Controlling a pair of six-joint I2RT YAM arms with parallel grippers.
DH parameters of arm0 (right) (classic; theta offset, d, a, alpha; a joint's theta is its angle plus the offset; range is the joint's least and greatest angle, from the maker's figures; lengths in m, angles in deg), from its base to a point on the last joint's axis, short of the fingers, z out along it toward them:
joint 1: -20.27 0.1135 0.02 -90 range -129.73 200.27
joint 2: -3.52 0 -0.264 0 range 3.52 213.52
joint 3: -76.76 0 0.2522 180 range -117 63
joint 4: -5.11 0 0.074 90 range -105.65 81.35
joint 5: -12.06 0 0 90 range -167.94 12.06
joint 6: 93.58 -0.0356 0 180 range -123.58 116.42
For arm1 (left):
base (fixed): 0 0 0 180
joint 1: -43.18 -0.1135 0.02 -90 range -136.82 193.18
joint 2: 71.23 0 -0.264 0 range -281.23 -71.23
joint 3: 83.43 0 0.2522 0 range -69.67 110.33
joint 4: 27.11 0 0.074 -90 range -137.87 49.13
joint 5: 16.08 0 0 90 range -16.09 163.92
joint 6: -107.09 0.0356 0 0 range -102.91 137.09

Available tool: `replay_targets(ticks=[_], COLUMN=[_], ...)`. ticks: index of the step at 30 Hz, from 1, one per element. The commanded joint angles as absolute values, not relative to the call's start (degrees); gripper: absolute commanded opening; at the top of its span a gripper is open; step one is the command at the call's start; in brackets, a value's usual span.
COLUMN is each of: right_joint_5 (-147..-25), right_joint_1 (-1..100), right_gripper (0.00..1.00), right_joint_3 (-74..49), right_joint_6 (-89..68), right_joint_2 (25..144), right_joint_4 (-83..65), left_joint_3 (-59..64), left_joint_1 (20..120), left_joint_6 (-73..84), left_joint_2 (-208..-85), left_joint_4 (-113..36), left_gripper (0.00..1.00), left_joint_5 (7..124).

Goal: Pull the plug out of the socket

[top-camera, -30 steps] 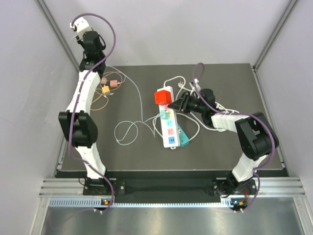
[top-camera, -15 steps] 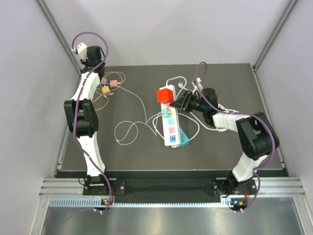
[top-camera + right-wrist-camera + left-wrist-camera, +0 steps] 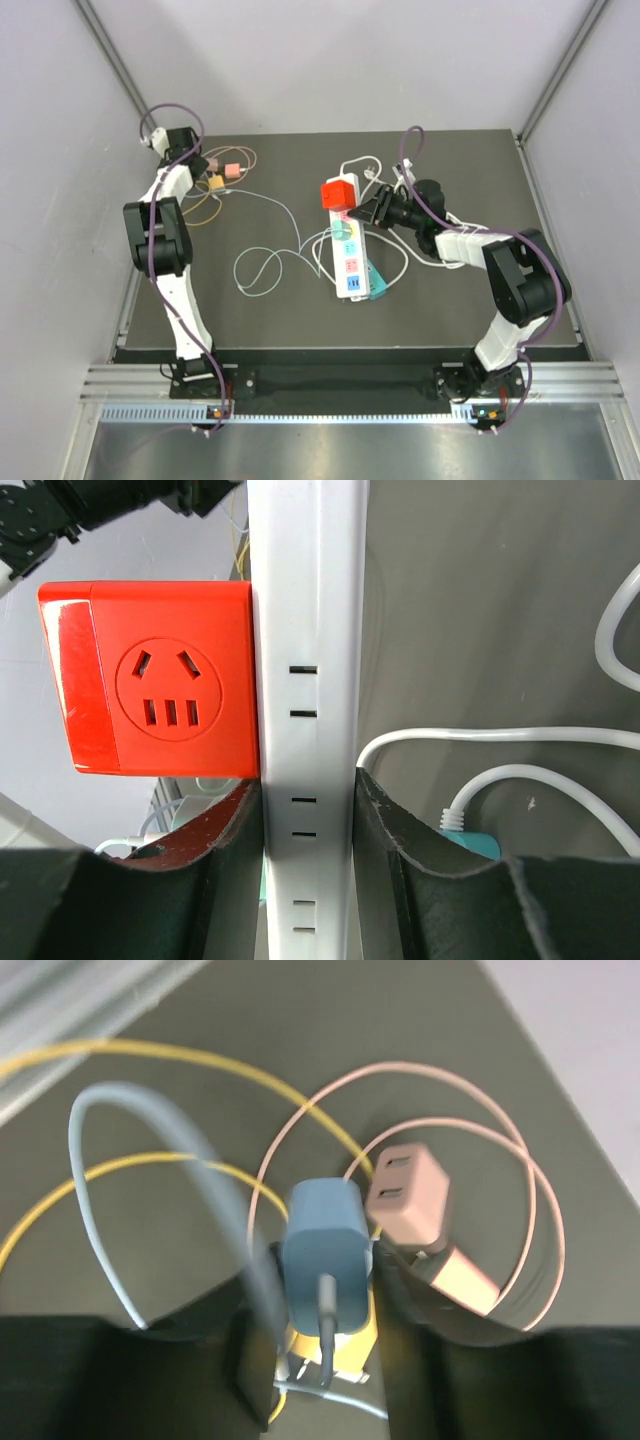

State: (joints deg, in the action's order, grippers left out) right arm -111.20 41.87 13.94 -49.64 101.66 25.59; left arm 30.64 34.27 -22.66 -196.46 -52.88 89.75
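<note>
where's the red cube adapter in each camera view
top external: red cube-shaped plastic adapter at centre, on the far end of the white plastic power strip.
left wrist: not in it.
right wrist: upper left, against the strip's left side.
shared landmark: the white plastic power strip, clamped by the right pincer.

The right pincer holds a white power strip above the dark desk, near its centre, lengthwise from near to far. A teal plug lies just beside the strip's near end. White cables loop on the right, and a pale blue cable on the left. A pink charger and a yellow charger lie at the far left corner.
</note>
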Motion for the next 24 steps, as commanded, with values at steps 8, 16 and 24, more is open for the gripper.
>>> replay_targets(ticks=[8, 16, 24], right_joint_5=[-112.7, -113.0, -113.3], right_joint_1=[40.8, 40.2, 39.9], right_gripper=[0.0, 0.0, 0.0], right_joint_3=[11.2, 11.1, 11.4], right_joint_6=[-50.6, -50.4, -50.4], right_joint_2=[100.0, 98.8, 97.6], right_joint_4=[33.2, 33.4, 33.7], left_joint_3=[29.3, 18.3, -1.9], left_joint_1=[31.0, 30.9, 32.9], left_joint_6=[-22.5, -25.5, -26.6], left_joint_2=[-192.2, -179.5, -164.0], left_joint_4=[-45.4, -31.7, -23.0], left_gripper=[0.71, 0.99, 0.99], left_joint_5=[72.4, 53.9, 36.2])
